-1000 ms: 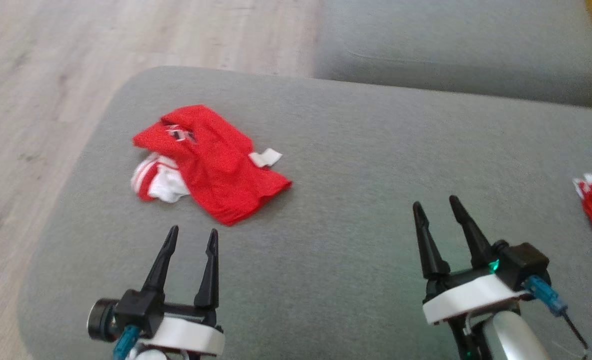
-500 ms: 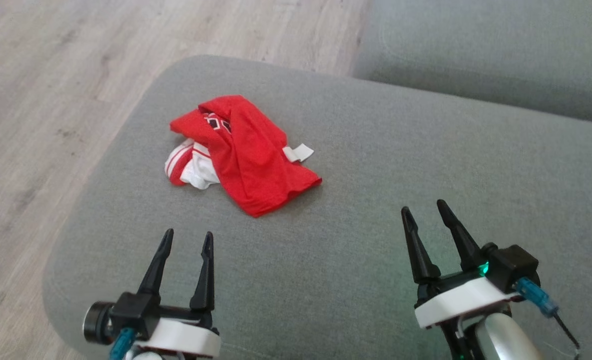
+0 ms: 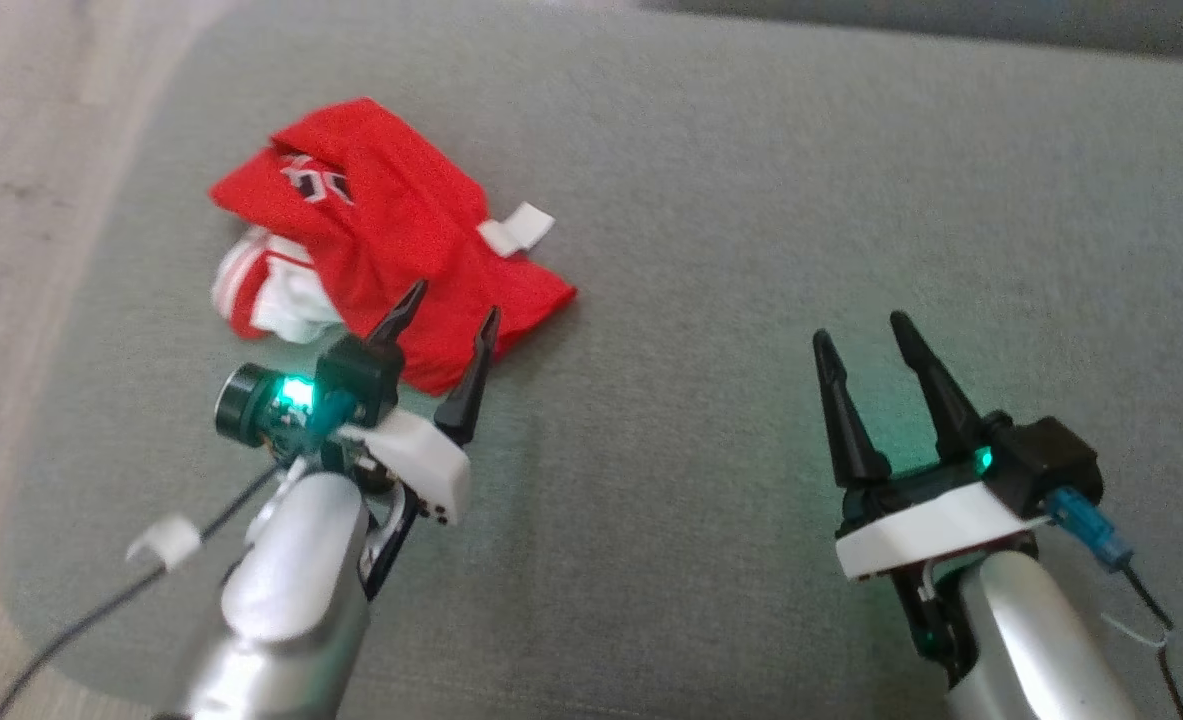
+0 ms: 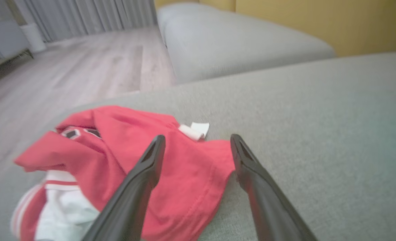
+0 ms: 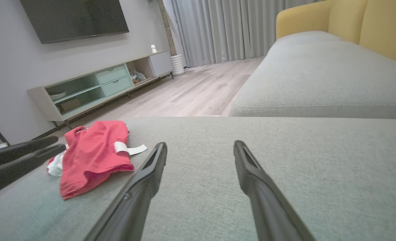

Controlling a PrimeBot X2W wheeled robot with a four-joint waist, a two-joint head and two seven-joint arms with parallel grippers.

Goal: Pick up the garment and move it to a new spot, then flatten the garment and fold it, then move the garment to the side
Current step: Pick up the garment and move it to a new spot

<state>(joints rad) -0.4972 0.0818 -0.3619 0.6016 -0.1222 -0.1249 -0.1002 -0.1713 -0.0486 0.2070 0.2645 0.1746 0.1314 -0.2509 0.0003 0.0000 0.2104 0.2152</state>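
Garment: a red garment [image 3: 391,230] with white trim lies crumpled on the grey sofa seat [image 3: 751,200], toward the seat's left end and near the edge by the wooden floor [image 3: 11,150].
Garment details: a white striped part [image 3: 271,295] is bunched under its left side, a small white tag [image 3: 516,228] sticks out on the far right, and a dark-and-white print shows by the top fold.
Left gripper: the left gripper [image 3: 456,300] has its fingers spread apart with nothing clasped. The tips reach over the garment's near hem, and in the left wrist view the red hem corner lies between the two fingers. I cannot tell whether they touch the cloth.
Right gripper: the right gripper [image 3: 859,327] is also spread and empty, over bare seat fabric well to the right of the garment.
Lights: a green light [image 3: 296,392] glows on the left wrist, and a smaller one on the right.
Room: a second grey cushion [image 5: 318,73] lies beyond the seat, with a yellow backrest [image 5: 368,26], grey curtains [image 5: 224,30], a low cabinet [image 5: 100,87] and a dark wall screen [image 5: 74,16].
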